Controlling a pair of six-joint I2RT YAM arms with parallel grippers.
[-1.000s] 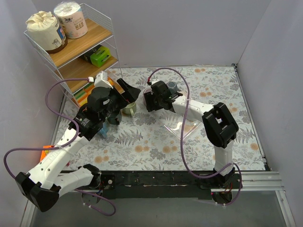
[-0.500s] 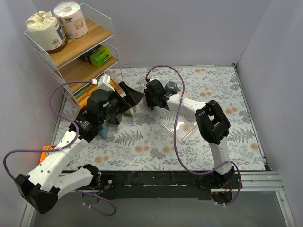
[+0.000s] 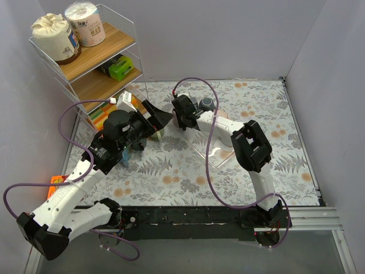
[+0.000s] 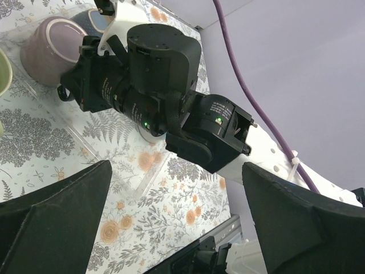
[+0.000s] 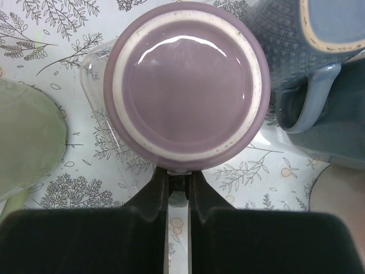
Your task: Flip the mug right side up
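The purple mug [image 5: 185, 85] stands upside down, its flat base facing the right wrist camera, on a clear tray [image 5: 97, 123]. My right gripper [image 5: 178, 178] is shut on the mug's handle, which sticks out toward the camera below the rim. The left wrist view shows the mug [image 4: 48, 48] just beyond the right gripper [image 4: 85, 85]. From above, the right gripper [image 3: 181, 111] covers the mug. Beside it on the left, my left gripper [image 3: 157, 119] hangs wide open and empty above the table, fingers [image 4: 51, 222] far apart.
A blue mug [image 5: 308, 51] stands upside down right next to the purple one. A pale green cup [image 5: 25, 142] sits to its left, under the left gripper [image 3: 155, 132]. A wire shelf [image 3: 85, 63] with rolls and boxes fills the back left corner.
The right gripper has closed from partly open onto the mug's handle after sliding a little toward the back. The left arm has shifted slightly right, still open.
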